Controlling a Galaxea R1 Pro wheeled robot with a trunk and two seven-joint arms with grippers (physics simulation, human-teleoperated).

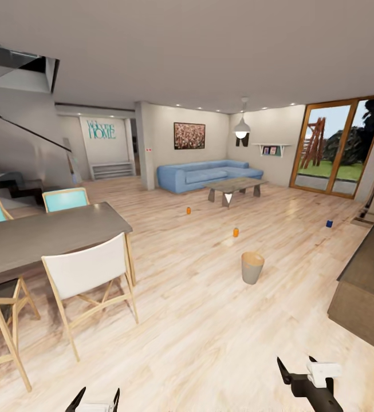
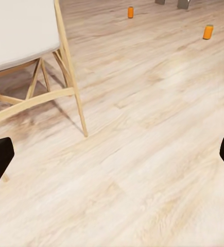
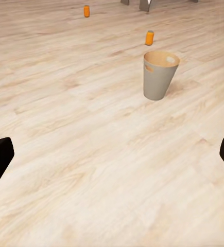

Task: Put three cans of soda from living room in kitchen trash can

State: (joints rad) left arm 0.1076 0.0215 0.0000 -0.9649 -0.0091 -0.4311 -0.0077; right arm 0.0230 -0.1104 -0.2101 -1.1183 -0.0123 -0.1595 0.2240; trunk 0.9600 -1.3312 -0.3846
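Two orange cans of soda (image 1: 188,210) (image 1: 236,232) stand upright on the light wood floor in front of the grey low table (image 1: 235,186). A blue can of soda (image 1: 329,224) stands further right near the glass door. The pale grey tash can (image 1: 252,267) stands upright on the floor just this side of the nearer orange can (image 3: 150,37). My left gripper (image 1: 98,397) and right gripper (image 1: 298,369) hang low at the near edge, both open and empty, well short of the tash can (image 3: 159,74). The left wrist view catches both orange cans (image 2: 131,12) (image 2: 208,32).
A grey dining table (image 1: 38,234) with a white chair (image 1: 86,269) and teal chairs stands at the left. A dark low cabinet (image 1: 370,274) lines the right side. The blue sofa (image 1: 207,174) sits at the back, stairs at the far left. Open floor lies ahead.
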